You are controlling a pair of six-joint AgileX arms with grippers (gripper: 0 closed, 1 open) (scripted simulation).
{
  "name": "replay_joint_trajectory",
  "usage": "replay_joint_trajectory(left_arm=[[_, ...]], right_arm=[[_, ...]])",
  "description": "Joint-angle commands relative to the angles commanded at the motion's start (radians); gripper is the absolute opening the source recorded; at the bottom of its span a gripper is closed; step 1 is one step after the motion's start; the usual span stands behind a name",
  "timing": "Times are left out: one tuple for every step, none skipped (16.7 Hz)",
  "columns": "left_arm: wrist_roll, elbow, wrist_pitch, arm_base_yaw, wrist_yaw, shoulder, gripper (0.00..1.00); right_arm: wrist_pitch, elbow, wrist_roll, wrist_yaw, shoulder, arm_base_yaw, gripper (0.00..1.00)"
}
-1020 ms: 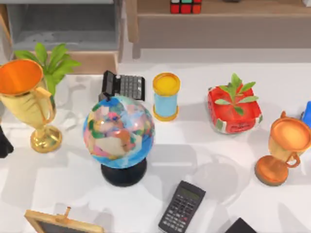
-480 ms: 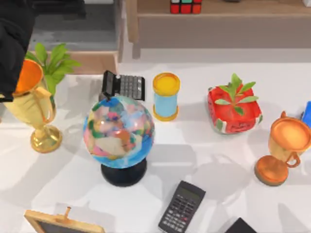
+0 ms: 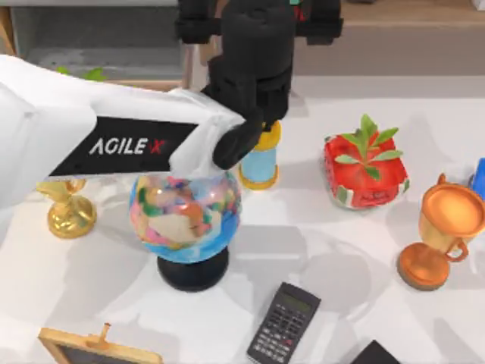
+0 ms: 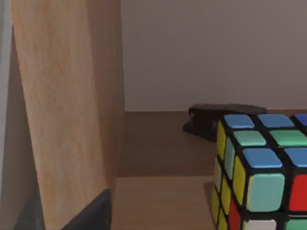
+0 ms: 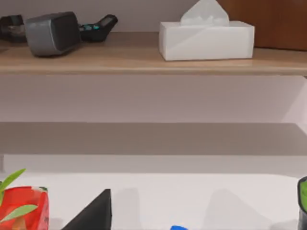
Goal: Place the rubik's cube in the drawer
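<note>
Left gripper (image 3: 258,30) over wooden shelf board (image 4: 158,201) at table's back, rubik's cube with black grid and glossy stickers (image 4: 261,175) just ahead on it; finger state: cannot tell. Likely light, rigid, slick plastic; best pinched across two flat opposite faces. Grey-walled drawer with light wood front (image 3: 106,38) open, back left

The left arm (image 3: 114,136) covers most of the gold trophy (image 3: 70,212), the globe's (image 3: 186,212) top and the drawer's (image 3: 98,45) front edge. The rubik's cube (image 4: 261,172) is cut off at the left wrist view's edge.
</note>
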Motion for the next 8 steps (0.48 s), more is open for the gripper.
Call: replay_joint_trajectory(left_arm=[[0.001,0.044,0.026,-0.022,-0.022,0.067,1.0],[0.002,0.081,0.049,-0.04,-0.041,0.123,1.0],[0.002,0.109,0.069,-0.051,-0.056,0.169,1.0],[0.003,0.129,0.084,-0.057,-0.069,0.204,1.0],[0.003,0.141,0.095,-0.059,-0.078,0.229,1.0],[0.003,0.146,0.101,-0.058,-0.083,0.243,1.0],[0.003,0.148,0.103,-0.058,-0.085,0.247,1.0],[0.003,0.148,0.103,-0.058,-0.085,0.247,1.0]], right_arm=[[0.0,0.0,0.0,0.0,0.0,0.0,1.0],[0.0,0.0,0.0,0.0,0.0,0.0,1.0],[0.0,0.0,0.0,0.0,0.0,0.0,1.0],[0.0,0.0,0.0,0.0,0.0,0.0,1.0],[0.0,0.0,0.0,0.0,0.0,0.0,1.0],[0.0,0.0,0.0,0.0,0.0,0.0,1.0],[0.0,0.0,0.0,0.0,0.0,0.0,1.0],[0.0,0.0,0.0,0.0,0.0,0.0,1.0]])
